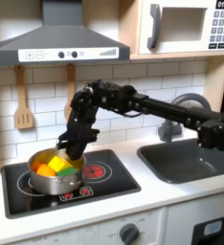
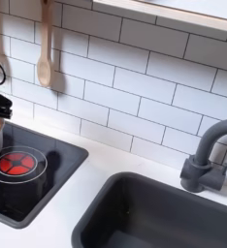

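A toy kitchen: stove [image 1: 71,187], sink [image 2: 154,218], microwave [image 1: 186,26], tiled wall [image 2: 135,87].

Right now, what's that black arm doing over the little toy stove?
A black robot arm reaches across a toy kitchen from the first exterior view's right. Its gripper sits at the back rim of a metal pot that stands on the black stovetop. The pot holds what look like yellow, orange and green toy pieces; whether the gripper grips anything is too blurry to tell. A wooden spatula hangs on the tiled wall, and a dark sink with a grey faucet lies beside the stove.
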Robot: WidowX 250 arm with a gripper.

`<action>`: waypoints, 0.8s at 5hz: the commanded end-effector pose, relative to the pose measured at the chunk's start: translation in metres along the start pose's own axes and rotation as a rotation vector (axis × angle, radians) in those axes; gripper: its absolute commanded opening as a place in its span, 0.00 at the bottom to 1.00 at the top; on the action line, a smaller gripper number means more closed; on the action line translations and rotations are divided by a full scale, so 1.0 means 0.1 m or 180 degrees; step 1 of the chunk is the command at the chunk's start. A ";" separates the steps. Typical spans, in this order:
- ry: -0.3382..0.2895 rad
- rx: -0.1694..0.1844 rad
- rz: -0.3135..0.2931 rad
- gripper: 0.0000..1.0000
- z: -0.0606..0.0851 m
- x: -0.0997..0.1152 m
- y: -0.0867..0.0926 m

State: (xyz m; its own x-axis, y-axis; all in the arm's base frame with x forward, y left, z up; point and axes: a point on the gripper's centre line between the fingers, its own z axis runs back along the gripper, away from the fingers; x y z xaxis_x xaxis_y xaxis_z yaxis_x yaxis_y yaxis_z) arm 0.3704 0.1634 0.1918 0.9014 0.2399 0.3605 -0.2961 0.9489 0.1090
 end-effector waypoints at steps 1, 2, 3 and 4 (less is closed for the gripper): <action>0.0139 -0.0047 -0.0116 0.00 -0.12 -0.07 -0.06; 0.0130 -0.0062 -0.0154 0.00 -0.09 -0.10 -0.06; 0.0214 -0.0115 -0.0163 0.00 -0.15 -0.17 -0.11; 0.0271 -0.0161 -0.0235 0.00 -0.17 -0.26 -0.16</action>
State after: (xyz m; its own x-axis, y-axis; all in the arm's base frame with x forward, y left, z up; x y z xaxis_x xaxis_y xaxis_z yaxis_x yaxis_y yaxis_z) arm 0.3571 0.1451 0.1681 0.9433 0.1788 0.2796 -0.2105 0.9736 0.0877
